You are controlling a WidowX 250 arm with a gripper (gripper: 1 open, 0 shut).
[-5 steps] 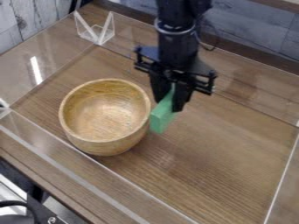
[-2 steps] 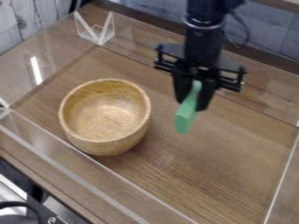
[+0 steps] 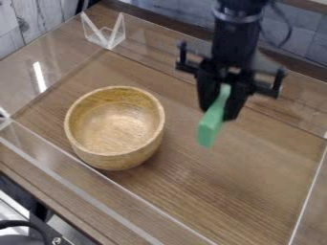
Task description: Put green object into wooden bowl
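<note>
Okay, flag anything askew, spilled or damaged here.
Nothing looks spilled or damaged. The green bar hangs tilted in the gripper, beside the wooden bowl in the picture rather than over it, which seems normal for a carry.

We look at every surface, and we can read no text, label, brand, number or sign.

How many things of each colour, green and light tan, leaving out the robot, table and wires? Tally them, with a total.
Green: 1, the bar
Light tan: 1, the wooden bowl
Total: 2
</note>
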